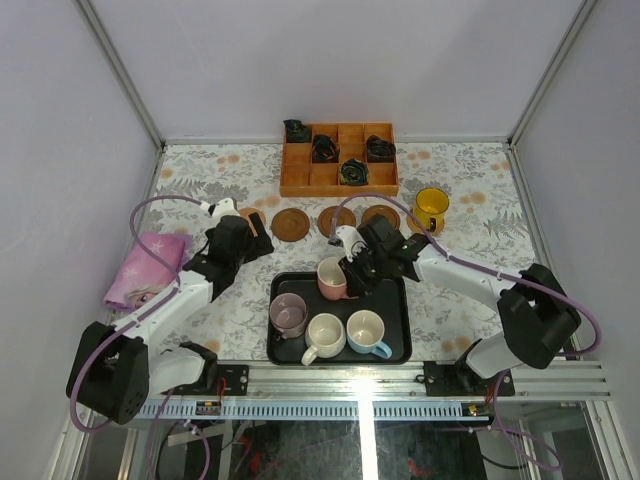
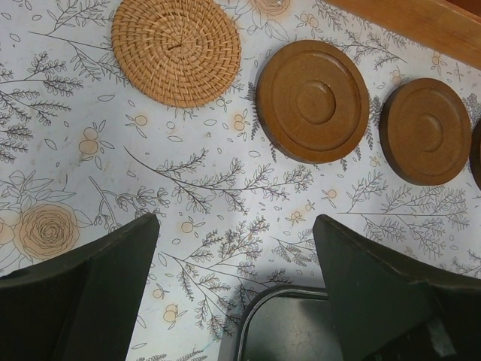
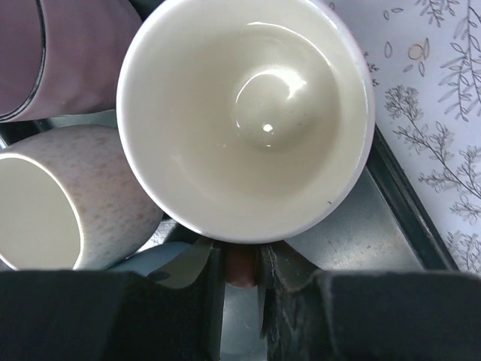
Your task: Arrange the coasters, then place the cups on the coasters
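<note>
Ceramic, going by the glossy pale inside of the pink cup (image 3: 244, 113) — so stiff, slick, probably not heavy, but easy to chip against its neighbours. Sits upright at the back left of the black tray (image 1: 392, 305), crowded by the mauve cup (image 1: 288, 315), white cup (image 1: 325, 336) and light blue cup (image 1: 366, 332). Best taken by the handle or across the rim wall. A handle grip is probably prone to letting the cup swing, so lift straight up, slowly, clear of the others before moving sideways.

Right fingers (image 3: 301, 301) pinched on the pink cup's handle, one pad on either side. Only visible from the right wrist view, though. From the top view, just a dark wrist pressed up against the cup and no way to judge the grip. Left fingers (image 2: 98, 293) spread wide with nothing between them, hovering over the flowery tabletop (image 2: 75, 150) just past a corner of the tray.

Left wrist view is good for coaster detail: woven coaster (image 2: 176, 49), dark wood coaster (image 2: 312, 101) and second dark wood coaster (image 2: 427, 131), all lying flat in a row, near each other but not touching.

Top view fills in the rest: that row running in front of the orange box (image 1: 338, 158), and the yellow cup (image 1: 432, 208) out at its right end. A coaster is under it. Also a pink cloth (image 1: 150, 268) off to the left — not in either wrist view.
</note>
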